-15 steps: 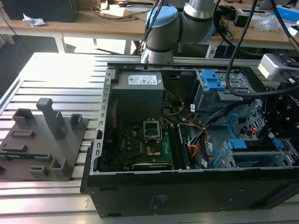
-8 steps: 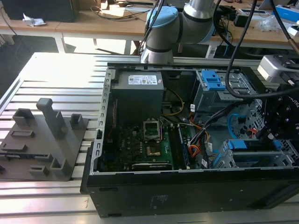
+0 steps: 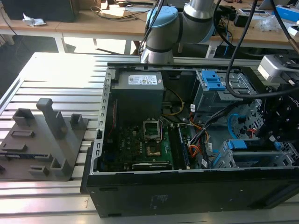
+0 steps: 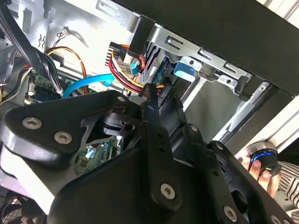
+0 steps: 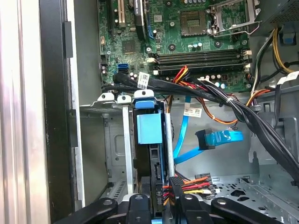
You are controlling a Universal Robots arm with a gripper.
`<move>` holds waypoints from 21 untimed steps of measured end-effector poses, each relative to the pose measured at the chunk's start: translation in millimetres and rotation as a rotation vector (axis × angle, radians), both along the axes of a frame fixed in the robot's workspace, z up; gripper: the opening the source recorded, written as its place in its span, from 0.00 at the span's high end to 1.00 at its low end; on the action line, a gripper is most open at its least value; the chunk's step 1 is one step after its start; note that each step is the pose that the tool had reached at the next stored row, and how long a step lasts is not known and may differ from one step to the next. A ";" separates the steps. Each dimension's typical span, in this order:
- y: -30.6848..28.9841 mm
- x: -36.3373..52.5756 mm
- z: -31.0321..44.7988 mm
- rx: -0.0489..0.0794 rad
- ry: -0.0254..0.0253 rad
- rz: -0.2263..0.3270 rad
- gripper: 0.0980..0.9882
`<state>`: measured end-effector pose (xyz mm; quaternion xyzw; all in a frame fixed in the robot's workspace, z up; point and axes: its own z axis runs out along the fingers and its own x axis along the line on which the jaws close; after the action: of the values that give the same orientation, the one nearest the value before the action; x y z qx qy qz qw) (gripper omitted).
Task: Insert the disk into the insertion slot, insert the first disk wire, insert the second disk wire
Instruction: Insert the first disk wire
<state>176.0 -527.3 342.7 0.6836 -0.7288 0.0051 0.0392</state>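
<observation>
Sitting snug within the insertion slot (image 5: 126, 144), the disk (image 5: 149, 128) ends near the claw (image 5: 161, 198).

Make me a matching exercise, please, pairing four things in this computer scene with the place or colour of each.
Things:
1. the disk
2. the second disk wire
3. the wire bundle
4. the grey fixture

Place or colour:
A. outside the case, on the slatted table
B. light blue, curving
C. red, yellow and black strands
D. in the insertion slot, blue handle showing

Pairs: 1-D, 2-B, 3-C, 4-A.
</observation>
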 end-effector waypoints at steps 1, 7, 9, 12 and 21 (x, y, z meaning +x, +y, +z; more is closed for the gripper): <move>0.0 0.0 5.4 0.000 0.0000 0.000 0.77; 0.0 0.0 44.7 0.000 0.0000 0.000 0.77; 0.0 0.0 51.8 0.000 0.0000 0.000 0.77; 0.2 0.0 58.9 0.000 0.0000 0.000 0.79; 0.2 0.0 76.5 0.000 0.0000 0.000 0.99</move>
<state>176.0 -527.1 419.2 0.6836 -0.7288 0.0050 0.0391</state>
